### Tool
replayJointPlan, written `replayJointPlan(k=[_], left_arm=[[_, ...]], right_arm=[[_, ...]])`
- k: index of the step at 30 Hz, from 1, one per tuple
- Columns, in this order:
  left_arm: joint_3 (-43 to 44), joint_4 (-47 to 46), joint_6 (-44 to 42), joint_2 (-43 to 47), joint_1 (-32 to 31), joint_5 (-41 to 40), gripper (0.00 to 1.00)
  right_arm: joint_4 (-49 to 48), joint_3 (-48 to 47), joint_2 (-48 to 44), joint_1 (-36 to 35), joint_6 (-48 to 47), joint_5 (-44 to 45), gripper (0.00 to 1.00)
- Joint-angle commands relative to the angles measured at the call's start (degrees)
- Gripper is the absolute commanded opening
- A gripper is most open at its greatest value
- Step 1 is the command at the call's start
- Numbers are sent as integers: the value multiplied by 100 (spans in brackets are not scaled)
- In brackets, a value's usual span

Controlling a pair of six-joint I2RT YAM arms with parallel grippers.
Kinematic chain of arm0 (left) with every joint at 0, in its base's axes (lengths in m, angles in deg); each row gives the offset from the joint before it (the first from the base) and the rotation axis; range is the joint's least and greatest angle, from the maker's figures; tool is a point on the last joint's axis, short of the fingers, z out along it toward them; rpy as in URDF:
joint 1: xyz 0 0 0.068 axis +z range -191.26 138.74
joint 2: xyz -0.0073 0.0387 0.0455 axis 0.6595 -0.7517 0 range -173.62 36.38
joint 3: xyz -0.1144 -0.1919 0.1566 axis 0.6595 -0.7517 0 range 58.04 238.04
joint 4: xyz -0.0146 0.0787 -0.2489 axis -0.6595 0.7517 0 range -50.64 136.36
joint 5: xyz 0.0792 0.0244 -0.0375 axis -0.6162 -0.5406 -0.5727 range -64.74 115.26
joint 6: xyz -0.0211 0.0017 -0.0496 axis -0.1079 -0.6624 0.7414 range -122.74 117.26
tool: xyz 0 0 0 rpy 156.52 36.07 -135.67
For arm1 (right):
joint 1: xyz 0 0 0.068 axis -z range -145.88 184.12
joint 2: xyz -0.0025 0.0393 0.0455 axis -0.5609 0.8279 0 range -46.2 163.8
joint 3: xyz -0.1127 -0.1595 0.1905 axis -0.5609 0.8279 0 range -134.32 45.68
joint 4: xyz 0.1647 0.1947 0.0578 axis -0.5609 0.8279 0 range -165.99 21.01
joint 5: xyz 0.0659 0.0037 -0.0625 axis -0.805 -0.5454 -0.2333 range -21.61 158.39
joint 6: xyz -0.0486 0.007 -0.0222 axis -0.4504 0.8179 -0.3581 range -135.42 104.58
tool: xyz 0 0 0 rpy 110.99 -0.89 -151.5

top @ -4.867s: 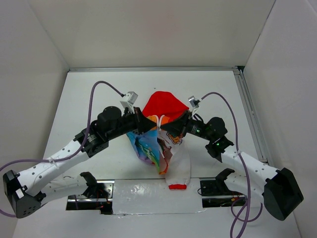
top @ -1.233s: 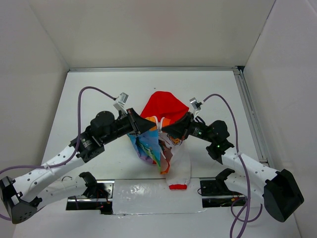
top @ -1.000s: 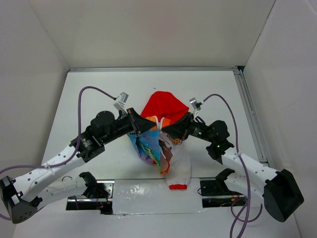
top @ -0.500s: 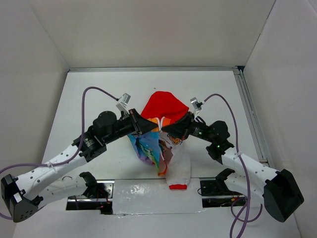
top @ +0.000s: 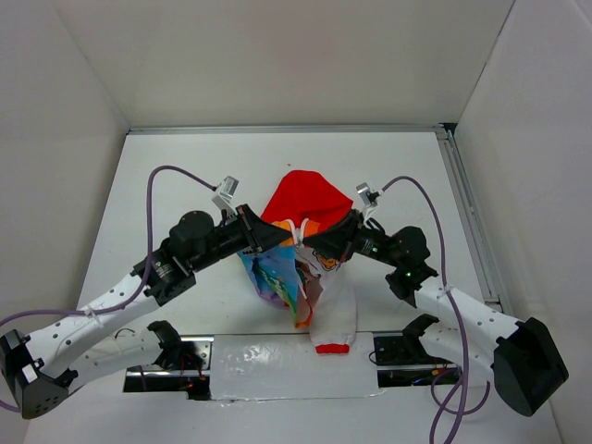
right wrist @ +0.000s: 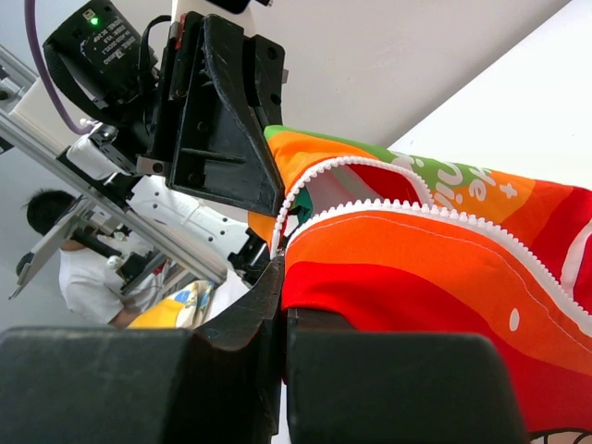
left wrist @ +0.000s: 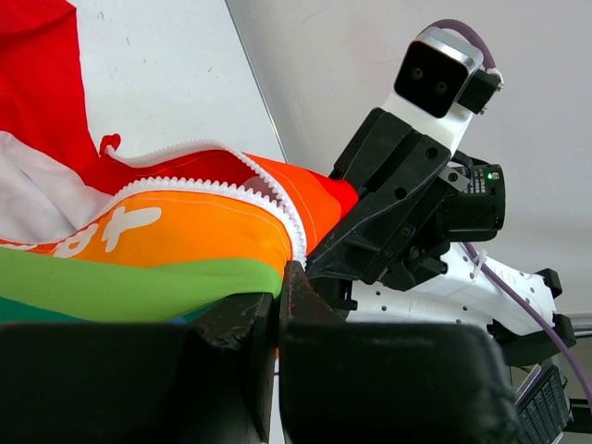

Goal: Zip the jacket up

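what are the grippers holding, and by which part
Both grip the jacket: left gripper pinches one front edge by the zipper, right gripper the other.

From overhead I can't pick out the slider on the small rainbow-striped fabric jacket with a red hood (top: 301,196). It's too small, and both arms' jaws nearly meet at the zipper edges. In the left wrist view the jacket runs off the left edge, and the left gripper (left wrist: 280,289) is a dark blur along the bottom. In the right wrist view the fabric runs off the right edge, and a background person in a white shirt (right wrist: 81,277) is blurred.
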Motion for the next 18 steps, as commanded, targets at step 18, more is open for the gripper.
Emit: replayJointPlan(k=[18], left_arm=[[102, -635, -102, 64, 8, 50, 0]], right_arm=[[-27, 4, -208, -12, -241, -14, 0]])
